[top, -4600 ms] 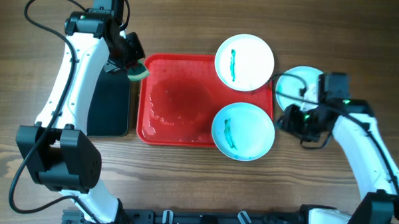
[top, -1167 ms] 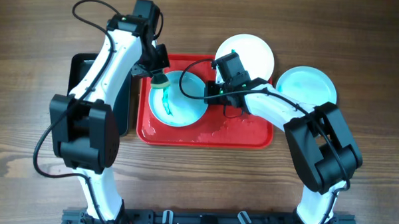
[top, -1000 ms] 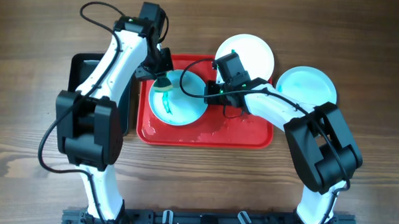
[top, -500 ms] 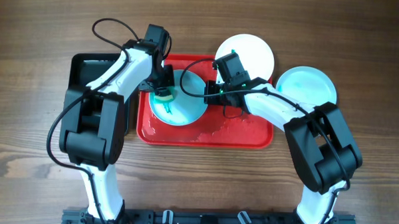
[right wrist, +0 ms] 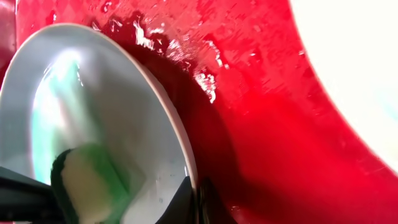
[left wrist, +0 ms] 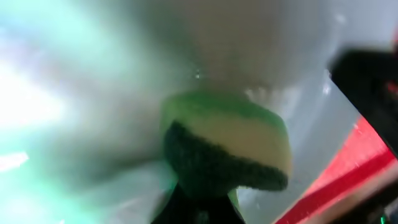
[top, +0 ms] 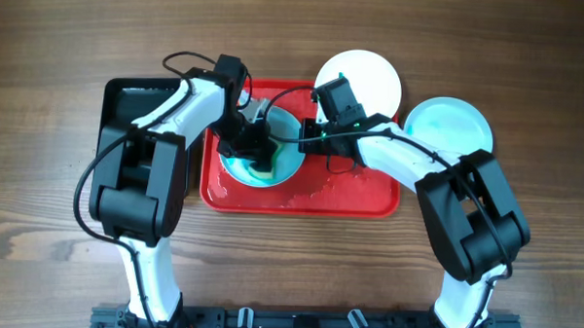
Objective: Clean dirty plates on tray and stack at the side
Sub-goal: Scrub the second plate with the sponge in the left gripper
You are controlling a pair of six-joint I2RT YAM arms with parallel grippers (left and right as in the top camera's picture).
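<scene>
A pale aqua plate (top: 277, 162) lies in the left half of the red tray (top: 349, 197). My left gripper (top: 257, 145) is shut on a green and yellow sponge (left wrist: 227, 140) and presses it on that plate's inside (left wrist: 93, 93). The sponge also shows in the right wrist view (right wrist: 87, 183). My right gripper (top: 306, 137) is shut on the plate's right rim (right wrist: 180, 149), one finger on each side of the rim. A white plate (top: 365, 77) lies over the tray's back right corner. Another aqua plate (top: 449, 126) lies on the table to the right of the tray.
A black tray (top: 123, 109) lies just left of the red tray. The red tray floor (right wrist: 280, 124) is wet, with water drops. Cables loop above both arms. Bare wooden table lies in front of the tray.
The aqua plate went from the tray's front right to its left half, held by my right gripper. My left gripper came from the black tray's side and moved the sponge rightward across the plate.
</scene>
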